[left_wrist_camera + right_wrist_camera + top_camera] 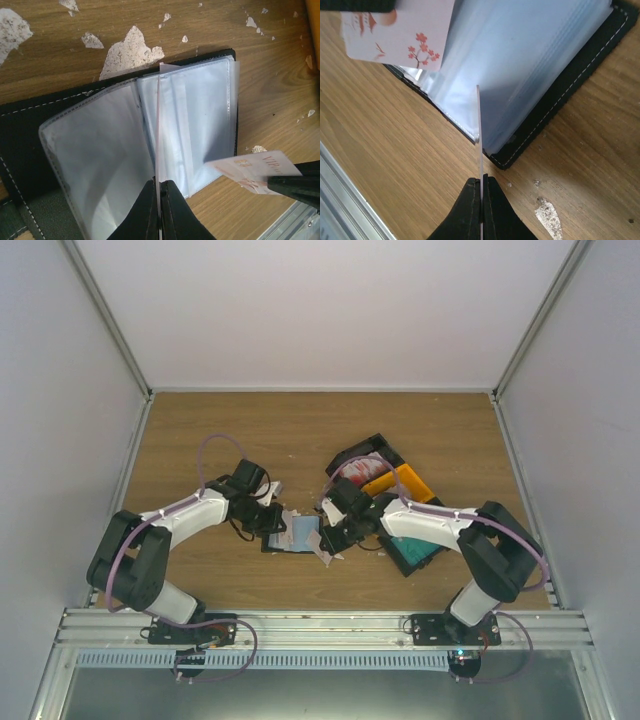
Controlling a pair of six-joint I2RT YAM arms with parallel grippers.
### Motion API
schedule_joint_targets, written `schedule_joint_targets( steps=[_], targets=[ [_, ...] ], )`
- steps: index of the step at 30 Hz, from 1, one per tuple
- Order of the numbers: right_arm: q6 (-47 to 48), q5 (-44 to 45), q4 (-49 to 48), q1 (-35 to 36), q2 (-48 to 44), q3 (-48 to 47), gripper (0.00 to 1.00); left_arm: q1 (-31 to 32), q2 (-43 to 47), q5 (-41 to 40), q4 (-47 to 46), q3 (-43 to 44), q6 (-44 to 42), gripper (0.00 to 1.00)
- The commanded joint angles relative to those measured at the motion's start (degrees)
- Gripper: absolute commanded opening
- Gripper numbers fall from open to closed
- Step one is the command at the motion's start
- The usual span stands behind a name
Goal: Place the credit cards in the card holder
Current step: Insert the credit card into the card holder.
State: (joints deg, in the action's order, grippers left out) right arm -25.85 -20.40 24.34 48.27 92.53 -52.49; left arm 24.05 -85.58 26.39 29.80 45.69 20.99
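Observation:
The card holder (pixel 300 536) lies open on the table between my grippers, black cover with pale blue-grey pockets (pixel 195 115). My left gripper (pixel 159 182) is shut on a thin credit card (pixel 159 125), seen edge-on over the holder's middle fold. My right gripper (pixel 481 179) is shut on another card (pixel 479 130), edge-on, its tip at the holder's near corner (pixel 520 150). The right gripper's card shows white and pink in the left wrist view (pixel 255 167). The left gripper's card shows red blossoms in the right wrist view (pixel 405 42). Both grippers (pixel 278 523) (pixel 335 537) flank the holder.
A black tray (pixel 362 462) and an orange tray (pixel 402 483) sit behind the right arm. A teal card (pixel 415 552) lies in a black tray under the right arm. White chipped patches (pixel 131 50) mark the wood. The metal rail (pixel 320 625) runs along the near edge.

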Motion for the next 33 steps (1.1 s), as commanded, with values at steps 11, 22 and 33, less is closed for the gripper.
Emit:
schedule_joint_targets(
  steps=[11,22,33],
  targets=[
    [-0.8,9.8,10.6,0.9,2.2,-3.3,0.00,-0.4,4.0,1.5,-2.4,-0.9,4.5,0.05],
    [-2.5,11.8,7.6,0.9,2.9,-10.0,0.01,-0.6,6.0,2.5,-8.5,-5.1,9.5,0.05],
    [-4.1,13.2,9.4,0.9,6.0,-7.2,0.00,-1.3,3.5,5.4,-11.3,-6.2,8.7,0.04]
  ],
)
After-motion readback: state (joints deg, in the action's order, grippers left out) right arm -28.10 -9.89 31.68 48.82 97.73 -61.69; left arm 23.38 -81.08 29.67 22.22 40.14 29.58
